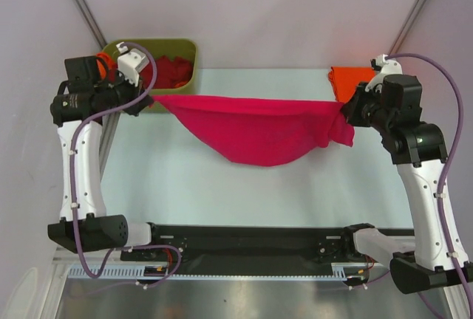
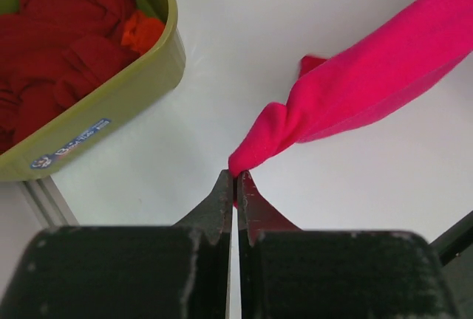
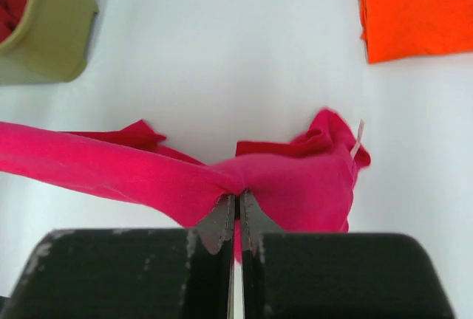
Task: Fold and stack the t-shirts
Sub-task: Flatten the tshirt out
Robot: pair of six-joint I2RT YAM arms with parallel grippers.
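The bin (image 1: 159, 40) at far left held dark red tees (image 1: 171, 71). Beside it, the left gripper (image 2: 236, 184) was pinched tight on one end of the pink tee (image 1: 266, 131), which sagged between the arms over the table (image 1: 185, 182). The right gripper (image 3: 238, 207) was clamped on the other end, near the orange tee (image 1: 349, 77).
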